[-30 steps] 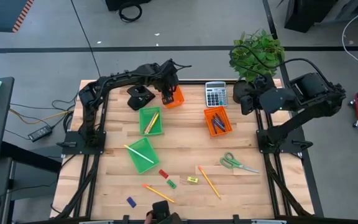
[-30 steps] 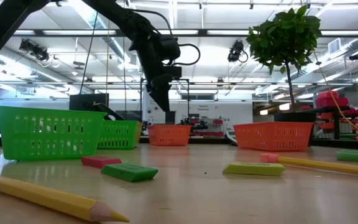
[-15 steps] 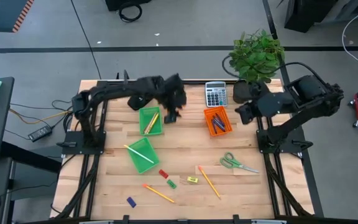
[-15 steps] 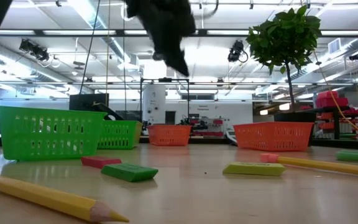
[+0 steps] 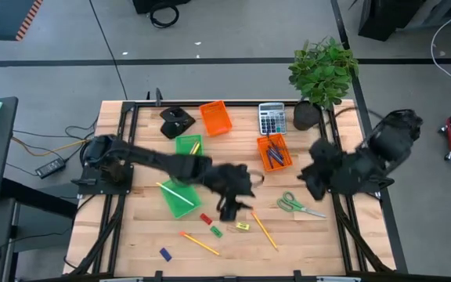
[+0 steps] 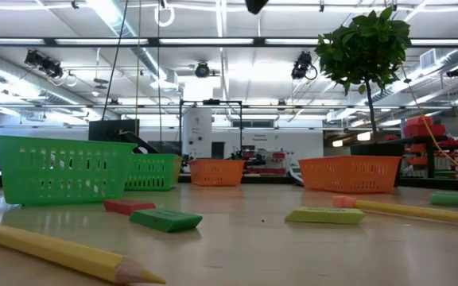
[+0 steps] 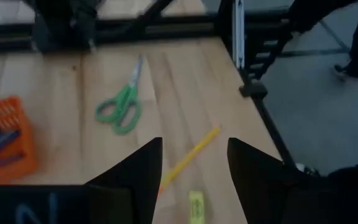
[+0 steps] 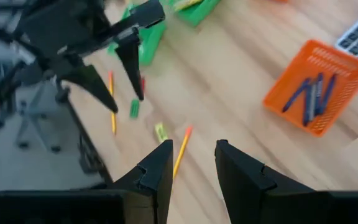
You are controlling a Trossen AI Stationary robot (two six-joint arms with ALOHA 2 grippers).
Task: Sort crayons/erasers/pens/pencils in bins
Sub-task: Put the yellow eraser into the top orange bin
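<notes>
My left pincer (image 5: pixel 227 205) hangs released, empty, over mid-bench (image 5: pixel 233 168). Just beyond it lies a pencil (image 7: pixel 188 158), slanting diagonally toward the front edge. My right pincer (image 8: pixel 193 158) moves, fingers parted.

high view: overhead, straight down, far; whole table (image 5: pixel 304 235) plus floor around it
low view: at tabletop level near the front edge, looks level across to the room behind; very near a pencil (image 6: pixel 62 250) and the green eraser (image 6: pixel 165 219)
left wrist view: on left arm, above table middle, tilted down toward the right edge; scissors (image 7: pixel 120 109) and an orange bin (image 7: pixel 5 140) ahead
right wrist view: on right arm, over right edge, tilted down toward table middle; sees the left gripper (image 8: pixel 124 102)
shared: both wrist views catch the same orange bin and the yellow eraser (image 7: pixel 196 207); high view covers all of it
</notes>
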